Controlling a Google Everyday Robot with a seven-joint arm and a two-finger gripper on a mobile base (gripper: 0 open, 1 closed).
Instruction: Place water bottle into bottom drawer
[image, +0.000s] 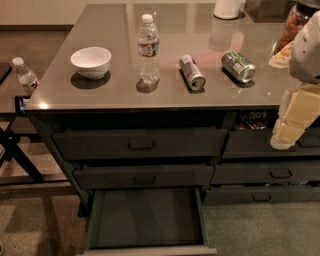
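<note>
The water bottle (148, 48) stands upright on the grey counter (100, 95), left of centre, with its white cap and red-and-white label band near the top. The bottom drawer (146, 217) is pulled open below the counter; its flat dark floor is bare. My gripper (290, 127) hangs at the right edge of the view, in front of the right drawer column, far right of the bottle and above and to the right of the open drawer. It holds nothing that I can see.
A white bowl (91, 61) sits left of the bottle. Two cans (192, 72) (238, 66) lie on their sides to its right. A smaller white-capped bottle (25, 75) stands on a low surface at far left. Two closed handled drawers (140, 144) are above the open one.
</note>
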